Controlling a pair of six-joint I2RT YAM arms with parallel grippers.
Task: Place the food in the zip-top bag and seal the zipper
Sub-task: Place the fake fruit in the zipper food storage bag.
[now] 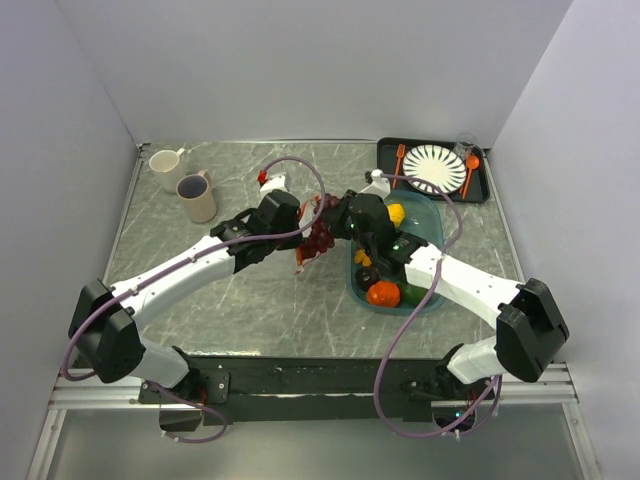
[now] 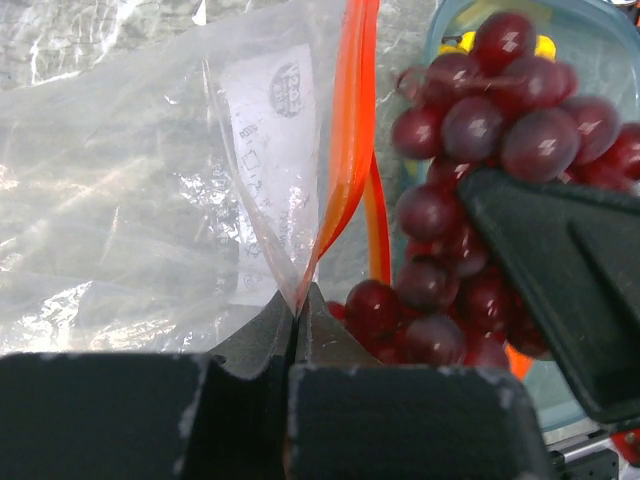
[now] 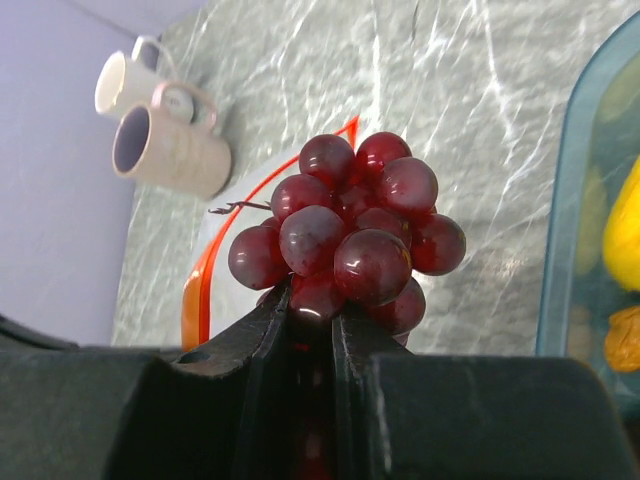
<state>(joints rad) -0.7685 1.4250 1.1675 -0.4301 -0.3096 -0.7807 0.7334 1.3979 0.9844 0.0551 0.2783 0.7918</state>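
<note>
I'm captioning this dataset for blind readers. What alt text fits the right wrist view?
The right gripper pinches a bunch of dark red grapes; behind them lies the clear zip-top bag with its orange-red zipper. Two mugs stand farther off on the marble table, a teal tray at right.

Both arms reach inward, grippers meeting at the zip-top bag [image 2: 130,180].
Left arm [image 1: 180,270] stretches diagonally up to the bag from its left. The left gripper [image 2: 297,310] has its jaws pressed fully together, pinching the bag's clear film at the mouth corner, just under the zipper [image 2: 350,130]. Right arm [image 1: 450,275] is bent at the elbow, its forearm angling in from the bag's right. The right gripper [image 3: 310,300], jaws narrowly apart, clamps the grapes [image 3: 345,230] by their upper berries, just beside the bag's mouth and close to the left gripper.
</note>
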